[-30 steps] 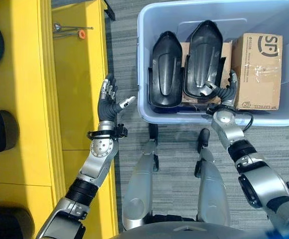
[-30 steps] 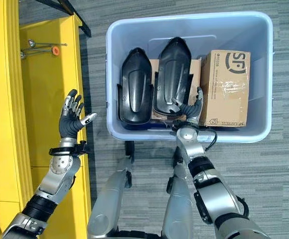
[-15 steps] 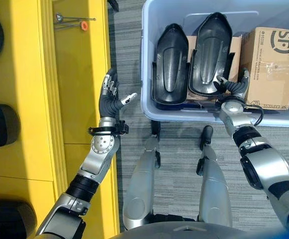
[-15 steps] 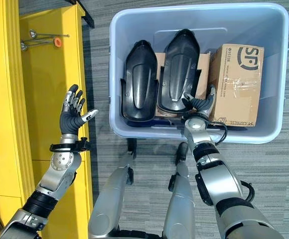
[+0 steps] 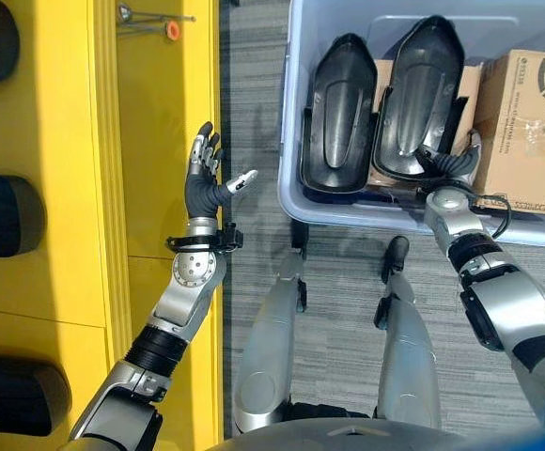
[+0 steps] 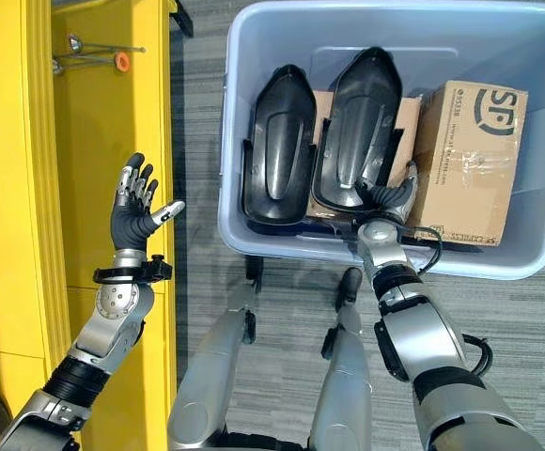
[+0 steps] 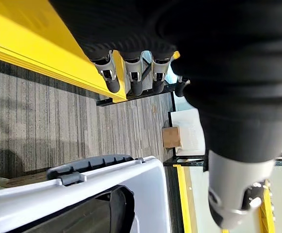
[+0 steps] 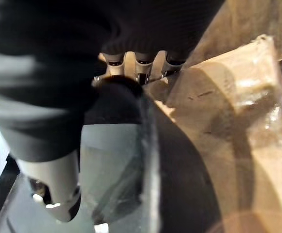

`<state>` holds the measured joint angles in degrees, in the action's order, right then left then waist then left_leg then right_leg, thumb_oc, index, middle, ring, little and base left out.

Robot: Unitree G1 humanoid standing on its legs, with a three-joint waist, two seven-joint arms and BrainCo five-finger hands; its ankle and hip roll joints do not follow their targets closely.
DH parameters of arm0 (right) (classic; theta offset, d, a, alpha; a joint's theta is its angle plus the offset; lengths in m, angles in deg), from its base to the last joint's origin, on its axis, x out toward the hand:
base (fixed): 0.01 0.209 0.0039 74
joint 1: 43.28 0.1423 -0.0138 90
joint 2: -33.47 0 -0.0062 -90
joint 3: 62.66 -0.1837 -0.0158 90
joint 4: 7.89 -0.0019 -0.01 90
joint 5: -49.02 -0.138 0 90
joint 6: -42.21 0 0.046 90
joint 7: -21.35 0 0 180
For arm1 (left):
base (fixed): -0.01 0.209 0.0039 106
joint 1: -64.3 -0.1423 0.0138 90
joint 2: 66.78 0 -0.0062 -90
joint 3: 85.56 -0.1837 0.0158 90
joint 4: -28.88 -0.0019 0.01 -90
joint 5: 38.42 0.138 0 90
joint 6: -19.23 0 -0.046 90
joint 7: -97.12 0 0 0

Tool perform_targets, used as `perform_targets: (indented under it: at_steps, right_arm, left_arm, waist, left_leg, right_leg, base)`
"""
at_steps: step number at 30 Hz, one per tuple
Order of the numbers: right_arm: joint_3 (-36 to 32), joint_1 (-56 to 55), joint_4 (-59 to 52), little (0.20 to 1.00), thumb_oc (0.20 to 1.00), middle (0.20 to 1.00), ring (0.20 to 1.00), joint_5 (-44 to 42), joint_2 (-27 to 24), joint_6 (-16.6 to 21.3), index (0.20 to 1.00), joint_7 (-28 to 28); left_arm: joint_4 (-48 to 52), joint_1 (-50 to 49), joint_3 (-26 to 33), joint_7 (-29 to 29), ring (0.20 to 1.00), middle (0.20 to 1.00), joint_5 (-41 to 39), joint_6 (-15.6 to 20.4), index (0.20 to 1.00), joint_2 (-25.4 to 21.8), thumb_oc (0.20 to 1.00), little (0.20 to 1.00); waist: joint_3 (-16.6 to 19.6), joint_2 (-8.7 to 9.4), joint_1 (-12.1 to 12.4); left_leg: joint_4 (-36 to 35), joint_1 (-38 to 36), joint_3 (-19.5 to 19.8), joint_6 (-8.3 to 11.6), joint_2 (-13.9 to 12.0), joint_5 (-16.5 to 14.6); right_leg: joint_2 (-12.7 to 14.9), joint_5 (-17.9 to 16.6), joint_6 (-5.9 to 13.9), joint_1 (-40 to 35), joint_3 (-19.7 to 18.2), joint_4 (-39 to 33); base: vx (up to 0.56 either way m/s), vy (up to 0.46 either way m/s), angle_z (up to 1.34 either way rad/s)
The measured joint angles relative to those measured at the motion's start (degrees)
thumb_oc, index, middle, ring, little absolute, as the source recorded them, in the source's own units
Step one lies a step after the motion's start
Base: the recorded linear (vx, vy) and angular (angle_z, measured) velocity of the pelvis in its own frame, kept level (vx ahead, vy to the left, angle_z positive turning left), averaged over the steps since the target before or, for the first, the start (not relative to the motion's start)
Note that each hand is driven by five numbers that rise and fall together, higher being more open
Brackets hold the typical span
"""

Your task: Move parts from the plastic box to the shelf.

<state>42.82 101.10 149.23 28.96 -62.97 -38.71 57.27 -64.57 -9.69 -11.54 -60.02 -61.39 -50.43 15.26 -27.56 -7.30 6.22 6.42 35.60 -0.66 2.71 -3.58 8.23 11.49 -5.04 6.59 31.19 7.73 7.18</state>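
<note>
Two long black moulded parts lie side by side in the pale blue plastic box (image 5: 291,141), a left one (image 5: 338,113) and a right one (image 5: 428,94). My right hand (image 5: 446,169) is inside the box at the near end of the right part. In the right wrist view its fingers (image 8: 143,65) go behind the part's rim (image 8: 180,170) and its thumb lies on the near side, not gripping it. My left hand (image 5: 202,193) is raised over the yellow shelf (image 5: 150,122) at its edge, fingers straight and spread, holding nothing.
A brown cardboard carton (image 5: 526,122) stands in the box right of the parts, touching my right hand's side. Thin metal tools with an orange tip (image 5: 155,21) lie at the shelf's far end. Dark rounded items (image 5: 5,202) sit at the shelf's left. Grey carpet separates shelf and box.
The camera has shifted, so the box sits further right and higher in the picture. My right hand has closed in on the right part's near end. The left hand keeps its raised pose.
</note>
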Motion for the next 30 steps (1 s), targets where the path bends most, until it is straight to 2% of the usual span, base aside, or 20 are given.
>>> perform_targets:
  at_steps: [11, 12, 13, 20, 30]
  right_arm:
    - [0.5, 4.3, 7.7, 1.000, 1.000, 1.000, 1.000, 0.1, -1.2, -0.9, 1.000, 0.5]
    - [0.8, 4.6, 8.6, 0.266, 0.266, 0.266, 0.266, 0.4, -1.1, -0.9, 0.266, 0.4]
    - [0.7, 4.7, 8.8, 0.200, 0.200, 0.200, 0.200, 0.7, -1.1, -0.9, 0.200, 0.4]
    - [0.8, 6.4, 10.7, 0.200, 0.200, 0.200, 0.200, 2.2, -3.8, -2.0, 0.200, 0.3]
    - [0.7, 5.2, 8.7, 0.200, 0.200, 0.200, 0.200, 3.7, -4.7, -2.6, 0.200, 0.7]
  left_arm:
    - [0.0, 0.9, -2.2, 0.2, 1.000, 1.000, 0.0, 0.1, 1.000, -0.3, 1.000, 1.000]
    - [0.0, 1.1, -2.2, 0.2, 1.000, 1.000, 0.0, 0.1, 1.000, -0.3, 1.000, 1.000]
    - [0.0, 1.0, -2.2, 0.2, 1.000, 1.000, 0.0, 0.1, 1.000, -0.3, 1.000, 1.000]
    - [0.0, 0.9, -2.3, 0.2, 1.000, 1.000, 0.1, 0.1, 1.000, -0.3, 1.000, 1.000]
    - [0.0, 1.0, -2.2, 0.3, 1.000, 1.000, 0.1, 0.1, 1.000, -0.3, 1.000, 1.000]
  waist:
    - [0.0, 0.04, 0.9]
    - [0.0, 0.04, 0.9]
    - [0.0, 0.04, 1.0]
    - [0.1, -0.01, 1.0]
    - [0.1, -0.02, 0.8]
  left_leg:
    - [1.8, 2.2, 1.3, 0.17, 0.9, -0.2]
    - [2.0, 2.4, 1.4, 0.18, 1.0, -0.3]
    - [2.1, 2.5, 1.4, 0.18, 1.0, -0.3]
    - [2.4, 2.6, 1.2, 0.02, 1.1, -0.3]
    - [2.8, 2.4, 1.2, -0.47, 1.1, -0.2]
  right_leg:
    - [1.1, 1.8, 0.16, 2.6, 0.7, 4.3]
    - [1.2, 2.2, 0.01, 3.0, 0.7, 5.1]
    - [1.3, 2.5, -0.06, 3.3, 0.6, 5.5]
    - [1.4, 2.8, -0.15, 4.2, -0.3, 6.8]
    - [1.4, 2.9, 0.09, 4.0, -0.2, 7.3]
  base:
    - [0.00, 0.009, 0.06]
    - [0.00, 0.000, 0.00]
    - [0.00, 0.000, 0.00]
    - [0.00, 0.002, -0.02]
    - [0.00, 0.000, 0.00]
